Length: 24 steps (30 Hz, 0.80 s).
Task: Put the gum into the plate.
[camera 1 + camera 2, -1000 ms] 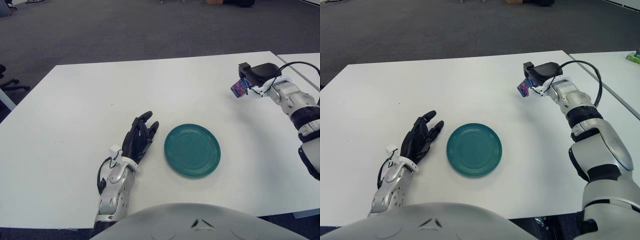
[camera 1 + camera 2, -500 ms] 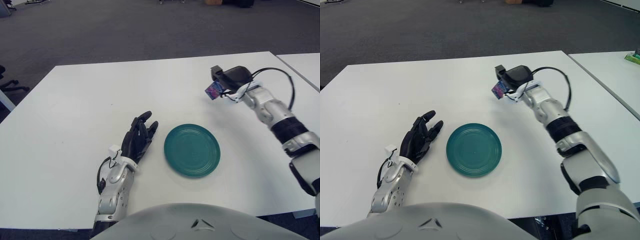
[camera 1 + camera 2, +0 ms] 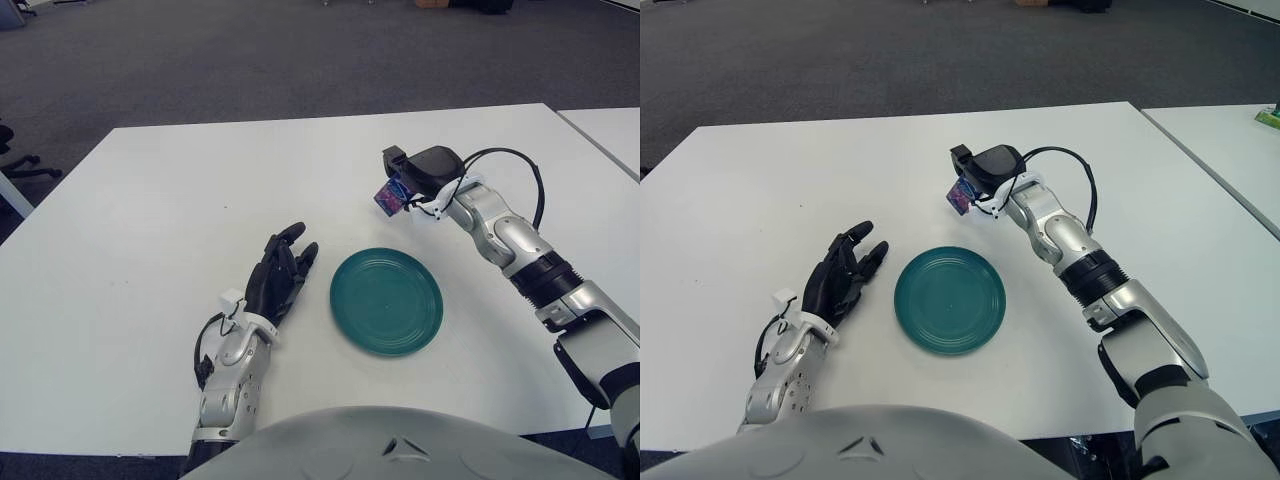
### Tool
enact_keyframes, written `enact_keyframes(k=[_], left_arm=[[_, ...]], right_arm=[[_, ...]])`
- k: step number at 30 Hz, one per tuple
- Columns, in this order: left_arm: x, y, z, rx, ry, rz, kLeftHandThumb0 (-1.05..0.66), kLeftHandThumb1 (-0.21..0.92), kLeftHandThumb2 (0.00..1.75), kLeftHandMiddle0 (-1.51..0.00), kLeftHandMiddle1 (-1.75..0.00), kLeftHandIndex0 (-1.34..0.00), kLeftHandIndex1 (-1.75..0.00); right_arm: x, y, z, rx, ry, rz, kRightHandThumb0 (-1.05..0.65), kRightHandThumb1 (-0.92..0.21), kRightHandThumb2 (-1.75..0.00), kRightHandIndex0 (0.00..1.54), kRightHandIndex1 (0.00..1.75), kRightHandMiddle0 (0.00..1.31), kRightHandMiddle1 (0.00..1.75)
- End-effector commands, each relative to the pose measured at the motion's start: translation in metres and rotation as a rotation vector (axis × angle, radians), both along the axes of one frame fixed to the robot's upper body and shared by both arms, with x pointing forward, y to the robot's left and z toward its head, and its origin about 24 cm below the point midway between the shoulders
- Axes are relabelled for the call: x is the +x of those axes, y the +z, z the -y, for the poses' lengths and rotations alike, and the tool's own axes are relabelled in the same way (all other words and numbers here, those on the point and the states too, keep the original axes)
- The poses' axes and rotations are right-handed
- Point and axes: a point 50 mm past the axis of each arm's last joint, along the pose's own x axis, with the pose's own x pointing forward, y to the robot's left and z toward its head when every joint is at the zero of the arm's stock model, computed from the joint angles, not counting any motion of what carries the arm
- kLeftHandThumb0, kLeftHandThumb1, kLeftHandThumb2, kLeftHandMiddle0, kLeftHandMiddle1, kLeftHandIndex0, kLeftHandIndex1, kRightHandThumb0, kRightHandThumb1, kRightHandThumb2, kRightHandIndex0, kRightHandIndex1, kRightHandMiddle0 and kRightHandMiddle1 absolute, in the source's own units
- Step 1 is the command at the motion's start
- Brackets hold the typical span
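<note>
Left eye view: right hand (image 3: 412, 180) grips gum (image 3: 388, 196), tilted, beyond plate (image 3: 386, 301).

Bright, even overhead light; soft shadows, sharp focus throughout.

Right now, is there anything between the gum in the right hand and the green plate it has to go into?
Nothing visible. The right hand holds the gum above the table, just beyond the plate; only bare tabletop lies between. The left hand shows left of the plate.
</note>
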Motion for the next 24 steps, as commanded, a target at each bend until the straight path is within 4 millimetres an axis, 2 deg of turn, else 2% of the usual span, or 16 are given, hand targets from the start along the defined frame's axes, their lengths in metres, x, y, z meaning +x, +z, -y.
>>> enact_keyframes(k=[1, 6, 9, 16, 24], left_arm=[[0.004, 0.002, 0.002, 0.009, -0.004, 0.02, -0.86, 0.92, 0.9, -0.49, -0.07, 0.0, -0.78], [0.004, 0.002, 0.005, 0.009, -0.005, 0.019, -0.86, 0.92, 0.9, -0.49, -0.07, 0.0, -0.78], [0.005, 0.001, 0.007, 0.009, -0.005, 0.019, -0.86, 0.92, 0.9, -0.49, -0.07, 0.0, -0.78], [0.007, 0.0, 0.01, 0.009, -0.006, 0.018, -0.86, 0.92, 0.9, -0.49, -0.07, 0.0, -0.78], [0.009, -0.002, 0.013, 0.008, -0.007, 0.018, -0.86, 0.92, 0.9, -0.49, -0.07, 0.0, -0.78]], right_arm=[[0.001, 0.007, -0.008, -0.018, 0.029, 0.01, -0.41, -0.59, -0.96, 0.73, 1.75, 0.4, 1.75], [-0.006, 0.0, -0.016, -0.031, 0.092, 0.023, -0.4, -0.6, -0.96, 0.74, 1.75, 0.4, 1.75], [-0.016, 0.004, -0.023, -0.023, 0.13, 0.021, -0.4, -0.59, -0.96, 0.75, 1.75, 0.4, 1.75], [-0.029, 0.02, -0.025, -0.028, 0.175, 0.017, -0.41, -0.59, -0.97, 0.75, 1.75, 0.41, 1.75], [-0.048, 0.028, -0.028, -0.1, 0.209, 0.005, -0.41, -0.58, -0.98, 0.73, 1.75, 0.41, 1.75]])
